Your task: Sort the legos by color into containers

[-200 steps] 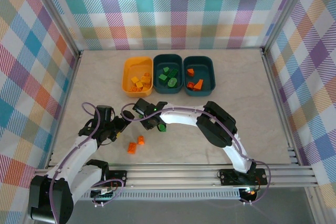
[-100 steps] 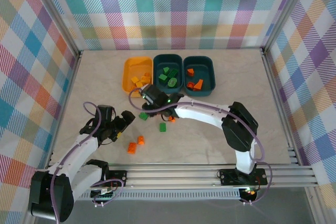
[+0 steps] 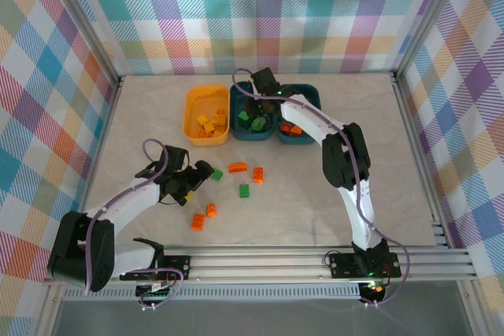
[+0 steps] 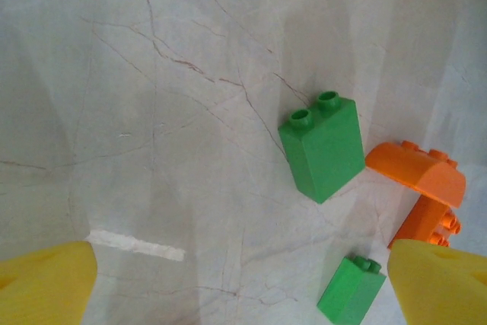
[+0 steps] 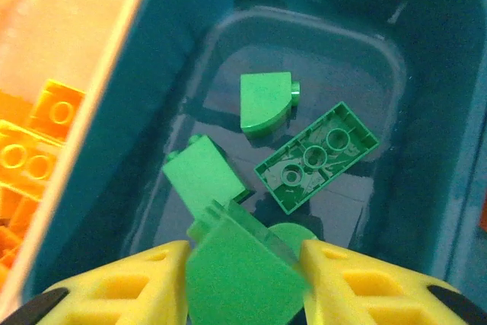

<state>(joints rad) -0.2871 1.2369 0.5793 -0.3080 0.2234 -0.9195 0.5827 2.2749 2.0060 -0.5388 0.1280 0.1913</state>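
My right gripper (image 3: 253, 108) hangs over the middle teal container (image 3: 236, 127). A green lego (image 5: 240, 272) sits blurred between its yellow fingers (image 5: 122, 291), whose jaws have parted slightly, directly above that container (image 5: 426, 112), where several green legos (image 5: 316, 157) lie. My left gripper (image 3: 201, 177) stands wide open low over the table, nothing between its fingers (image 4: 46, 283). A tall green lego (image 4: 323, 150) lies just ahead of it and a smaller green one (image 4: 350, 291) by its right finger. Orange legos (image 4: 417, 174) lie beyond.
The yellow container (image 3: 189, 112) holds yellow legos (image 5: 38, 135); the right teal container (image 3: 317, 112) holds orange ones. Loose on the table are green legos (image 3: 244, 190) and orange legos (image 3: 257, 174), with two more orange ones (image 3: 205, 216) nearer the front.
My right arm swung from the table's middle back to the middle teal container with a green lego, and its jaws have eased apart. My left gripper moved right toward the loose green lego.
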